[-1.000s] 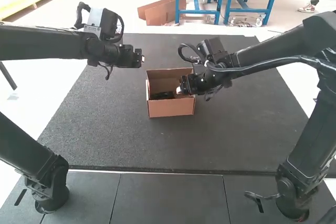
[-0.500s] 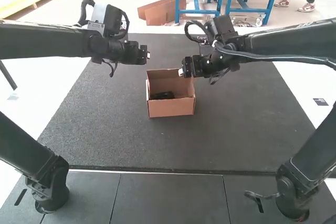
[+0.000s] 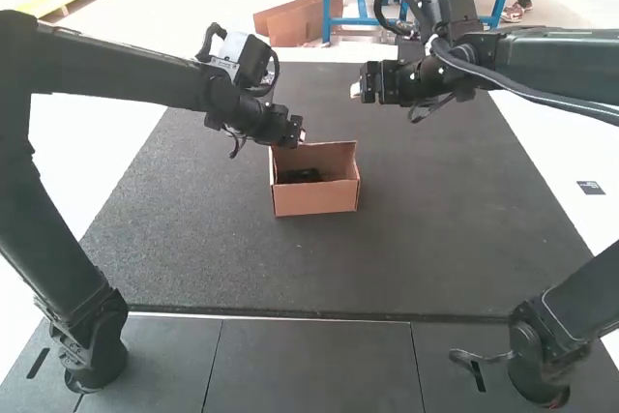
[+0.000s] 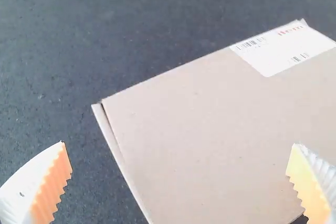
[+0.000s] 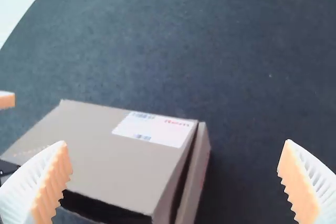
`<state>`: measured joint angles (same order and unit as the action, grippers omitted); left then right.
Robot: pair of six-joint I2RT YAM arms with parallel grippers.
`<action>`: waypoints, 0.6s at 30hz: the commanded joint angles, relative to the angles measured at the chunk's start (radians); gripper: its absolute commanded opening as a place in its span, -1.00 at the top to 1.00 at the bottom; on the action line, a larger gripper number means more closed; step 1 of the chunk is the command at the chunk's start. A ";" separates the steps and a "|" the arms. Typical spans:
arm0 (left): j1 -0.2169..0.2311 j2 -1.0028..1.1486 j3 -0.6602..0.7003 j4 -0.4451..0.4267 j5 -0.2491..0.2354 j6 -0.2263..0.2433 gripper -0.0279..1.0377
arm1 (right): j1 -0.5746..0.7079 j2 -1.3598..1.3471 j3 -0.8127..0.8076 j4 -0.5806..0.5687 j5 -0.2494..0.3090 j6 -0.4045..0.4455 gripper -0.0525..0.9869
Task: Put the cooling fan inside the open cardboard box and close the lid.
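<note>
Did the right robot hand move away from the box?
Yes. The right gripper was down at the right edge of the cardboard box. Now it hangs higher and farther back, past the box's far right corner.

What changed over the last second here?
The right gripper rose from the cardboard box and drew back, away from it. The left gripper came down to the box's rear left corner. The box and the cooling fan inside it kept their place.
</note>
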<state>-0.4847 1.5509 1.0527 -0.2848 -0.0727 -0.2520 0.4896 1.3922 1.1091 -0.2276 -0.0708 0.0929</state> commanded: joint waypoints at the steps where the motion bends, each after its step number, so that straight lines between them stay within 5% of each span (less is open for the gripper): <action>1: -0.032 -0.002 0.020 -0.020 0.033 0.020 -0.87 | -0.009 -0.033 0.038 -0.006 -0.017 -0.004 -0.84; 18: -0.077 0.087 -0.059 0.013 0.027 0.039 -0.87 | -0.051 -0.056 0.054 -0.118 -0.072 -0.001 -0.84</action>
<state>-0.5545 1.6321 1.0027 -0.2794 -0.0517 -0.2245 0.4538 1.3777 1.1286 -0.3412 -0.1177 0.0933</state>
